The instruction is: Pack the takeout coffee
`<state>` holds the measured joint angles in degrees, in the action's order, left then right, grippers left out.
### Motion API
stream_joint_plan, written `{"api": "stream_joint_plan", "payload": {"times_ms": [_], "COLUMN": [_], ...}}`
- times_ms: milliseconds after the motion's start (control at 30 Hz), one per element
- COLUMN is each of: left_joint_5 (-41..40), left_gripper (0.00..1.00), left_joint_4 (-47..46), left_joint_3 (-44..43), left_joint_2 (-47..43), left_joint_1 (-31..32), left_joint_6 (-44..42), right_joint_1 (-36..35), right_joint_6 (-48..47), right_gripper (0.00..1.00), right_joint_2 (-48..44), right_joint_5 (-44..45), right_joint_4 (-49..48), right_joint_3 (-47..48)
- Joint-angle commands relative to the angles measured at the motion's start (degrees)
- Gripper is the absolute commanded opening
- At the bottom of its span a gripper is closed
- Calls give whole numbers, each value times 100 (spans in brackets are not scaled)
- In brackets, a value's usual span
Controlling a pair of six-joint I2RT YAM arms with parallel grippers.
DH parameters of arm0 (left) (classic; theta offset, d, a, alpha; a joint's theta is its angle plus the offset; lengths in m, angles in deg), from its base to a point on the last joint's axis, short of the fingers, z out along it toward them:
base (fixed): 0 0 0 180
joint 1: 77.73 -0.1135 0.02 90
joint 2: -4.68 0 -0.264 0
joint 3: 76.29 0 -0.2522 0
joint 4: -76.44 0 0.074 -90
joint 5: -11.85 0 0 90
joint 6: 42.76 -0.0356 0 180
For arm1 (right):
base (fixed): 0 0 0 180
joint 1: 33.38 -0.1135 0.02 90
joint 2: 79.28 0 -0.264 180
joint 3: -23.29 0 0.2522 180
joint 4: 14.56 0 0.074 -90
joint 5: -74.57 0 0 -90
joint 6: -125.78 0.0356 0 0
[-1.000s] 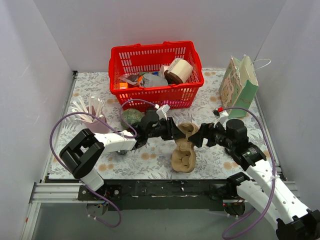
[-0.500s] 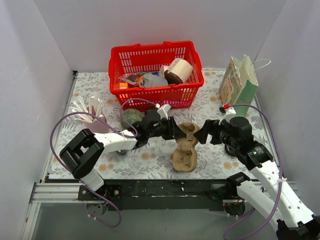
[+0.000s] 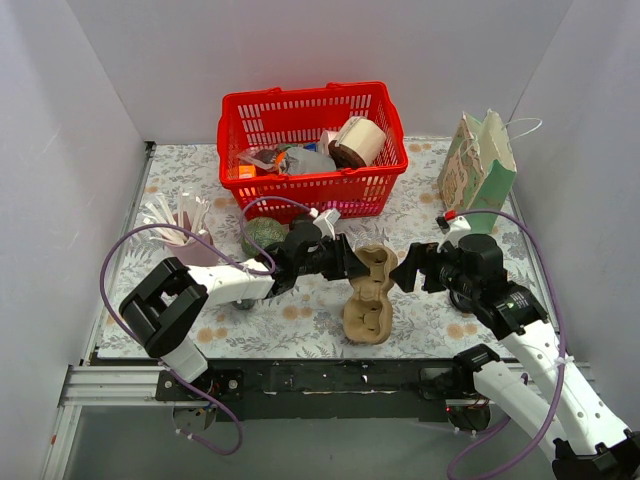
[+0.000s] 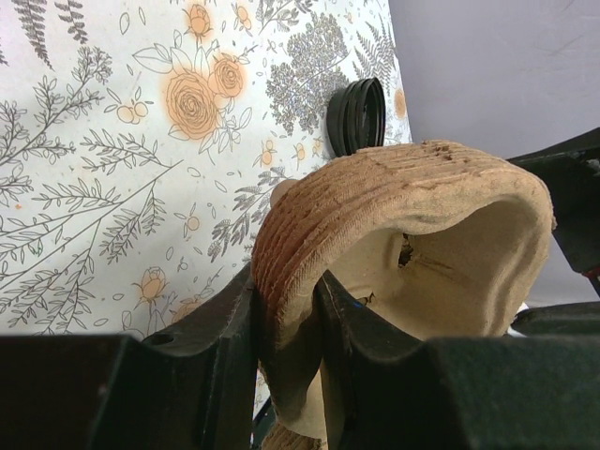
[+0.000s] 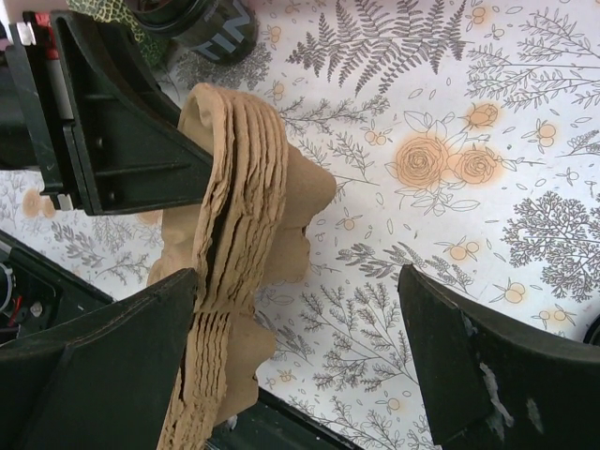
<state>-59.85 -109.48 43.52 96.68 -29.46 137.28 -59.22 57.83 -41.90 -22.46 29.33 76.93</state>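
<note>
I hold stack of pulp cup carriers (image 3: 367,300) upright at centre of table (image 3: 300,318), left gripper (image 3: 350,264) clamped on its top rim. Right gripper (image 3: 404,270) gapes wide beside it. Next, I judge: peel off single carrier.

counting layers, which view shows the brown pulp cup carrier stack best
Right wrist: the brown pulp cup carrier stack shows its layered edges. Left wrist sees one pinched end; top external, the whole outline.

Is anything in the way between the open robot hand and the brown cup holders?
No, nothing that shows. The right gripper is open right beside the stack of cup holders, with only bare tablecloth in the gap. The left gripper pinches the stack's other side.
</note>
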Motion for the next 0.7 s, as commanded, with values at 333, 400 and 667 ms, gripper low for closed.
{"api": "stream_joint_plan", "payload": {"times_ms": [333,400,667], "left_joint_5": [-161,-169,-222], "left_gripper": [0,0,0], "left_joint_4": [8,26,96], "left_joint_3": [-305,-296,-340], "left_joint_2": [-341,-324,-315], "left_joint_1": [-2,-2,-2], "left_joint_6": [-4,5,-4], "right_joint_1": [18,36,27], "right_joint_6": [-130,-139,-191], "right_gripper": [95,95,95], "right_joint_2": [41,23,49], "right_joint_5": [-264,-185,-27], "right_joint_4": [-78,-34,98], "right_joint_3": [64,90,82]}}
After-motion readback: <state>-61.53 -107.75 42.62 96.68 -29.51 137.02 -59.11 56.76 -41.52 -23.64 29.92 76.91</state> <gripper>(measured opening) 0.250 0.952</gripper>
